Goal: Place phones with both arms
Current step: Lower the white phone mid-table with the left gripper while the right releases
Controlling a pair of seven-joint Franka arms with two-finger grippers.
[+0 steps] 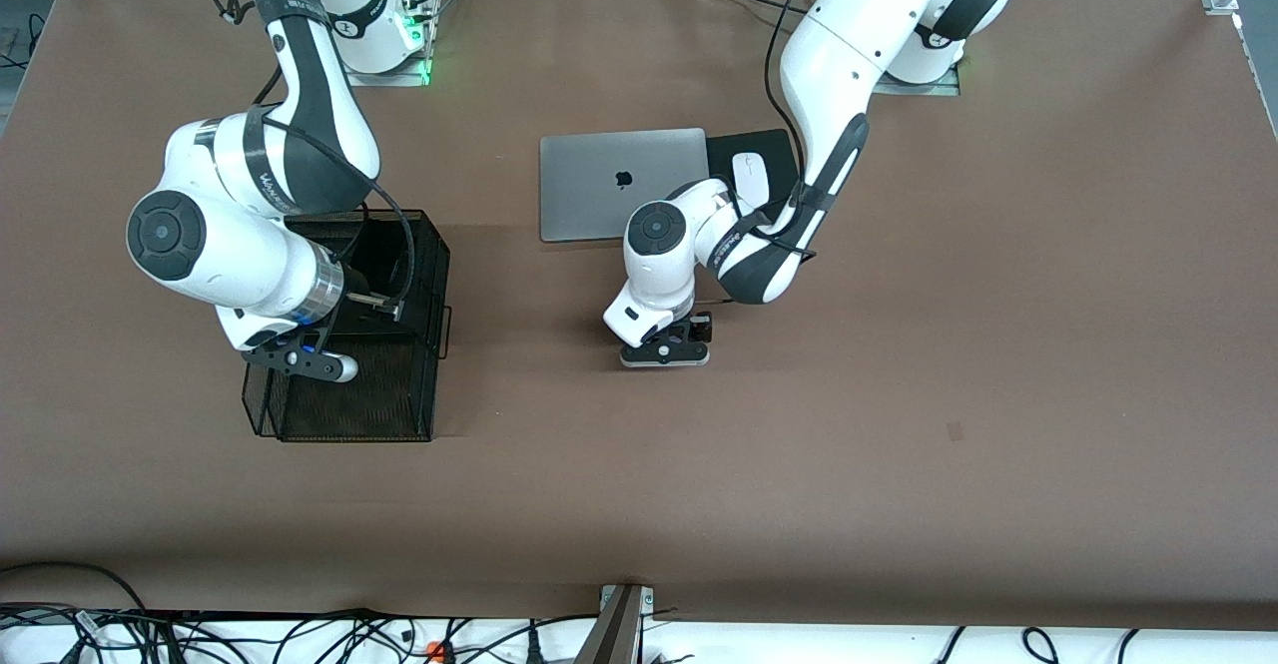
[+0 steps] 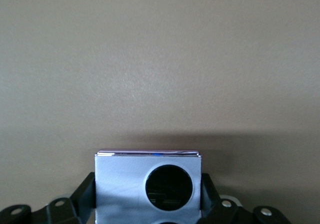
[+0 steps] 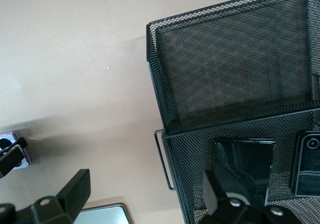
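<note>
Front view: the right gripper is held over the black mesh basket, jaws spread wide and empty; in the right wrist view two black phones are seen lying inside, apparently already dropped there. Toward mid-table the left gripper is bent down at the tabletop, clamped on the lavender flip phone, about to set it down and let go.

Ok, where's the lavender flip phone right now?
The lavender flip phone sits clamped in the left gripper, low at mid-table, nearer the front camera than the silver laptop.
</note>
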